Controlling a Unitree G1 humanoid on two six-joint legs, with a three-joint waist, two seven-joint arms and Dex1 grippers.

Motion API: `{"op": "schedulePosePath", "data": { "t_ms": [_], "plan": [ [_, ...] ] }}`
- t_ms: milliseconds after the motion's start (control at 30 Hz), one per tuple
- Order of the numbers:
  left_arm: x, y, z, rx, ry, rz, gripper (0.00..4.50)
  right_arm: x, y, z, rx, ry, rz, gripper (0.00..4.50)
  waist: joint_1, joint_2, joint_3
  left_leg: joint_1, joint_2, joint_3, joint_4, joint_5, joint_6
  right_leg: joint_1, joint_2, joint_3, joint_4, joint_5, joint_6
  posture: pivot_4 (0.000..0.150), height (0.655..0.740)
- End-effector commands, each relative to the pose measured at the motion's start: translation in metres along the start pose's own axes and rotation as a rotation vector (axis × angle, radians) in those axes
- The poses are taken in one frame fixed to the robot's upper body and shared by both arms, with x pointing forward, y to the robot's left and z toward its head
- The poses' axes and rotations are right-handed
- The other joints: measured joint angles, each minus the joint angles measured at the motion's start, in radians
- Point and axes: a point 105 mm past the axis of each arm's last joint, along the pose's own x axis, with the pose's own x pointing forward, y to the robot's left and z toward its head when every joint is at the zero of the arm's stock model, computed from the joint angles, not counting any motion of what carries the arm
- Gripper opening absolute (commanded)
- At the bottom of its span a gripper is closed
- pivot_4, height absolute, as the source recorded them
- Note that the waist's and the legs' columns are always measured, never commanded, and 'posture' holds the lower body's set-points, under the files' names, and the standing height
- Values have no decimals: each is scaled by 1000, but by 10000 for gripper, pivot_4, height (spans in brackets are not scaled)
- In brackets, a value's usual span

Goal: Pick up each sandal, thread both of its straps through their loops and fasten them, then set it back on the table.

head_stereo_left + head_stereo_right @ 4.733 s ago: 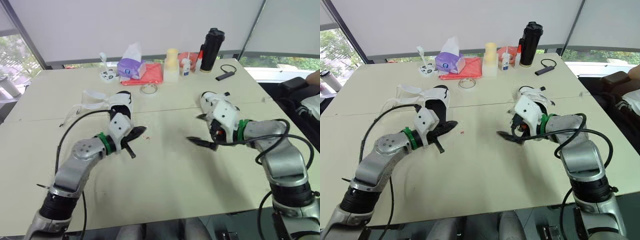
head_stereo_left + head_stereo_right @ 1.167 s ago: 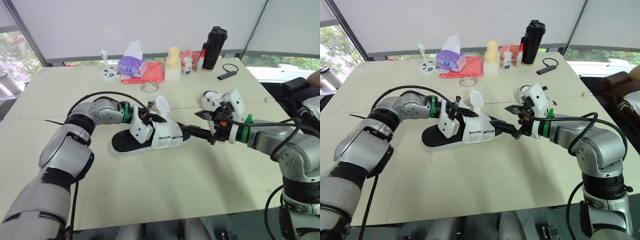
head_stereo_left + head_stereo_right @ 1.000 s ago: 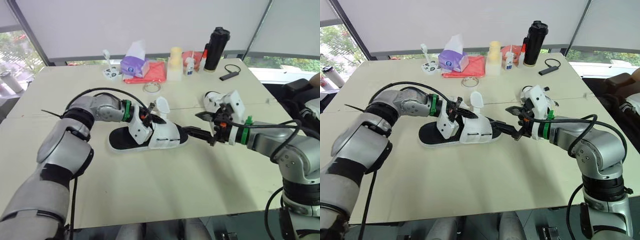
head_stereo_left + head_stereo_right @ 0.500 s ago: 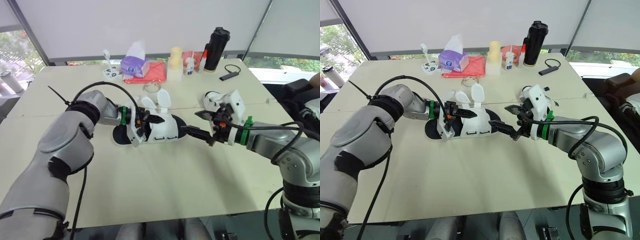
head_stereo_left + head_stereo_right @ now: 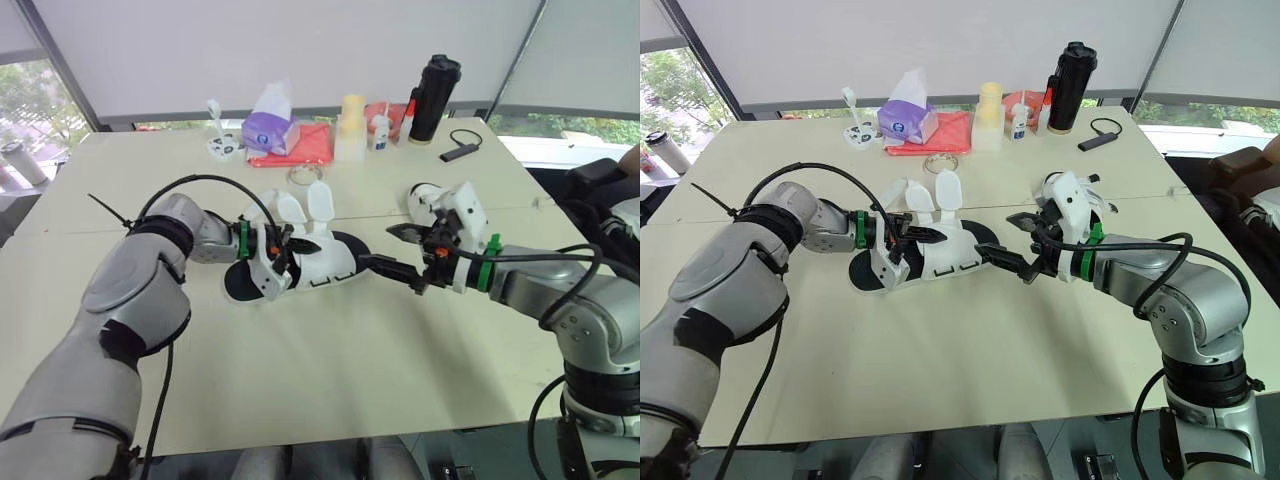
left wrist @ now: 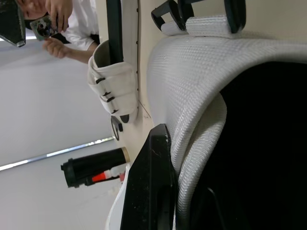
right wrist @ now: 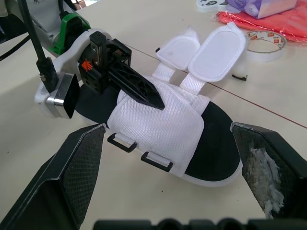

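Observation:
A sandal [image 5: 312,262] with a black sole and white upper lies mid-table, its two white straps [image 7: 211,55] flipped open toward the far side. Two black loops [image 7: 139,152] sit on its near edge. My left gripper [image 5: 288,243] is shut on the sandal's white upper [image 6: 192,86], its black fingers [image 7: 136,86] lying across the fabric. My right gripper [image 5: 394,253] is open just right of the sandal's end, fingers [image 7: 81,172] spread wide and touching nothing. A second white sandal [image 5: 1072,188] lies behind my right wrist, partly hidden.
Along the far edge stand a purple tissue pack [image 5: 266,130], a red cloth [image 5: 305,147], a tape roll [image 5: 303,176], a pale cup [image 5: 348,128], a small bottle [image 5: 380,130], a black flask [image 5: 432,85] and a black dongle [image 5: 460,150]. A person [image 6: 62,19] is at the right edge of the table.
The sandal has been brought from the left rear of the table to the middle. In the last second it turned and slid slightly left, and both straps now lie flipped open. My right gripper barely moved.

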Motion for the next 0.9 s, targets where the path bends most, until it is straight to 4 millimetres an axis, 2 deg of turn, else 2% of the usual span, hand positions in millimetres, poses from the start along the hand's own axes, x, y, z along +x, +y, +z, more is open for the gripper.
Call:
{"op": "schedulePosePath", "data": {
  "t_ms": [33,267,467,567,767,800,900],
  "plan": [
    [0,-5,-6,80,29,-32,297,-1,7,13,-58,-41,16,45000,0,0,0,0,0,0,0,0,0,0,0,0,0,0,0,1500,7400],
    [-2,4,5,154,-88,25,297,-1,8,14,-62,-43,15,45000,0,0,0,0,0,0,0,0,0,0,0,0,0,0,0,1500,7400],
    [-3,1,2,189,-80,9,297,0,8,14,-64,-44,18,45000,0,0,0,0,0,0,1,0,0,0,0,0,1,0,0,1500,7400],
    [-3,0,-4,175,-32,-7,10576,1,8,14,-65,-44,20,45000,0,0,0,0,0,0,1,0,0,0,0,0,1,0,0,1500,7400],
    [-10,5,-11,193,1,12,41723,4,9,9,-73,-25,22,45000,2,0,0,0,0,0,3,0,0,0,0,0,1,0,0,1500,7400],
    [-12,6,-11,195,-2,11,44720,4,8,8,-75,-20,23,45000,2,0,0,0,0,0,4,0,0,1,0,0,1,0,1,1500,7400],
    [-16,6,-10,197,-16,2,44720,6,8,5,-83,-8,26,45000,-1,0,0,0,0,0,6,0,0,1,0,0,1,-1,2,1500,7400]
  ]
}}
